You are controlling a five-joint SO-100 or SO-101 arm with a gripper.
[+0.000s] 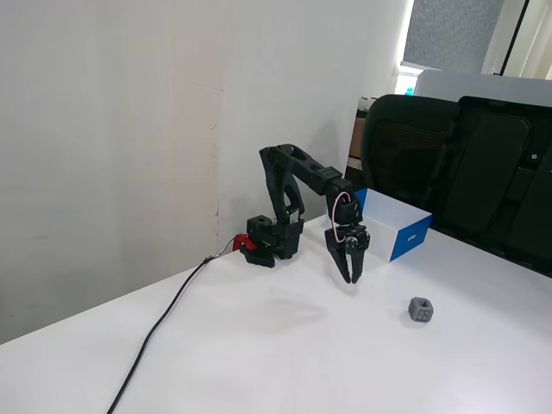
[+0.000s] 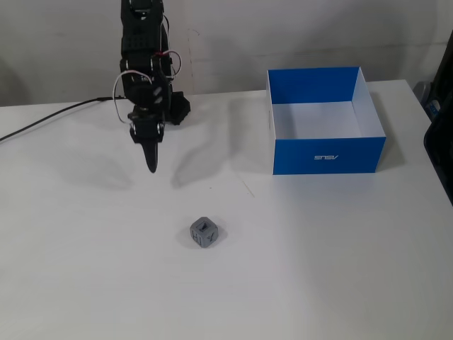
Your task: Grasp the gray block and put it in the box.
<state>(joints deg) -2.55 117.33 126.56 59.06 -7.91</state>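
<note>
The gripper [image 2: 151,167] points down, jaws together, far left of the box [image 2: 328,154]; the gray block [image 2: 204,232] sits nearer.

One low side camera, one high front.
</note>
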